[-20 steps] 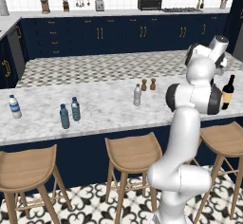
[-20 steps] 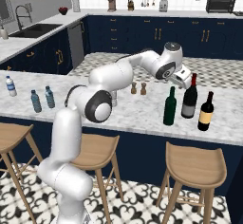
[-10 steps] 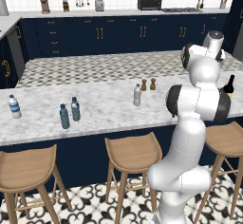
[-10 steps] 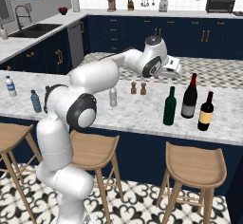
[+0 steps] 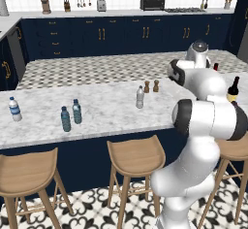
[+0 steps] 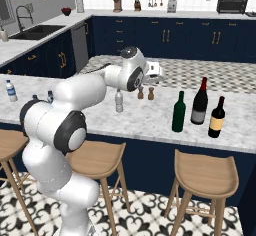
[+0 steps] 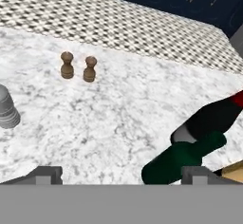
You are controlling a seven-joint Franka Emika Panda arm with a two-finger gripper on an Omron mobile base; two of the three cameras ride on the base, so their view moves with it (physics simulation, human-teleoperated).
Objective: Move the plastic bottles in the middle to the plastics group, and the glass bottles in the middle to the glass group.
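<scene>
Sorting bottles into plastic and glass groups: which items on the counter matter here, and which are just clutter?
Job:
- clear greyish-white small plastic bottle
- tall dark green wine bottle
- two red-topped near-black wine bottles
- white blue-banded water bottle
- two blue plastic bottles

Clutter:
- two small brown wooden shakers
- wooden bar stools

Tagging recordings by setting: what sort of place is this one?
A rendered home kitchen, by the look of it: a marble island counter with wooden bar stools, navy cabinets along the back wall, and a sink at the left.
</scene>
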